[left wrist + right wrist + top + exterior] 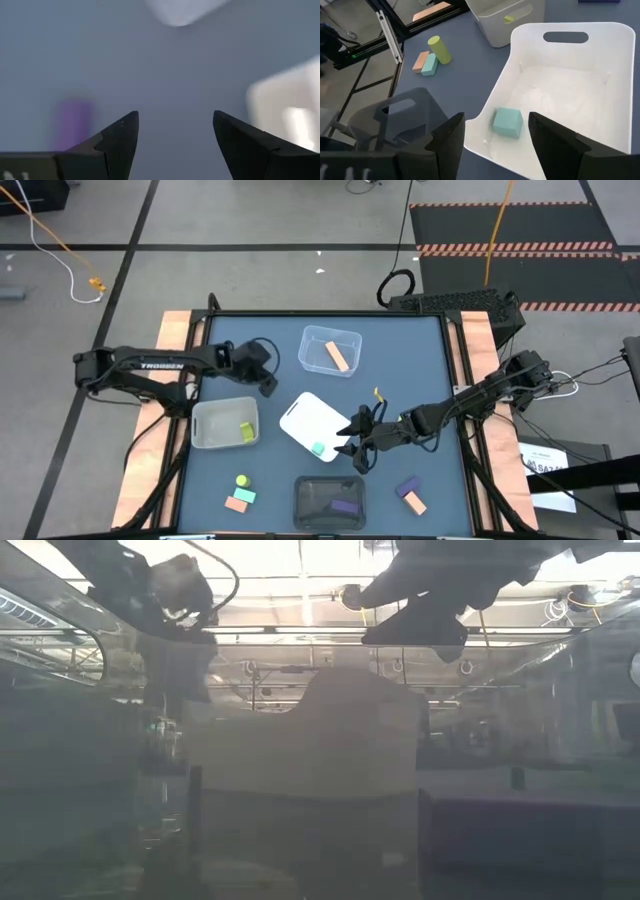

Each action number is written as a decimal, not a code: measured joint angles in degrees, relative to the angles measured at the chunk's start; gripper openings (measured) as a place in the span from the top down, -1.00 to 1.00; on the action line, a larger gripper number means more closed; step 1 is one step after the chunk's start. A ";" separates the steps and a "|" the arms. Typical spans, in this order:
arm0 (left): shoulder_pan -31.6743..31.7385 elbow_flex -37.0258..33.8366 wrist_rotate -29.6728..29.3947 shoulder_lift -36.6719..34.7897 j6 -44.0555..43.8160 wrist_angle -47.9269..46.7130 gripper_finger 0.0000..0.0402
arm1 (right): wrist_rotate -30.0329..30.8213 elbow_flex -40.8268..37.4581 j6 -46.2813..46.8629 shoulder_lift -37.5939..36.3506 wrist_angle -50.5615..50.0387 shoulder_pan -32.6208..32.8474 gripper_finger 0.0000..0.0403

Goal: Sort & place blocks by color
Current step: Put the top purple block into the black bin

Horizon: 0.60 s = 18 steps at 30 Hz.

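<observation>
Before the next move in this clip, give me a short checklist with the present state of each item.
1. Right gripper empty and open over the white bin: ok.
2. Teal cube lying inside the white bin: ok.
3. Left gripper open, holding nothing, hanging between the clear bin and the grey bin: ok.
4. Bins each hold one colour: orange bar in the clear bin, yellow block in the grey bin, purple bar in the dark bin: ok.
5. All blocks sorted: not ok; a loose trio and a loose pair lie on the table.
</observation>
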 joint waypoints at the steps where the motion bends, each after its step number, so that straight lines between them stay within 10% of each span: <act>1: 1.06 0.00 -1.40 -0.34 0.27 -2.67 -0.27 | 0.00 0.00 -0.66 -0.02 -0.03 -0.09 -0.05; 18: 4.70 0.00 -11.09 8.18 -0.31 -12.46 -0.27 | -0.02 0.00 -6.99 -0.02 -0.97 -3.82 -0.05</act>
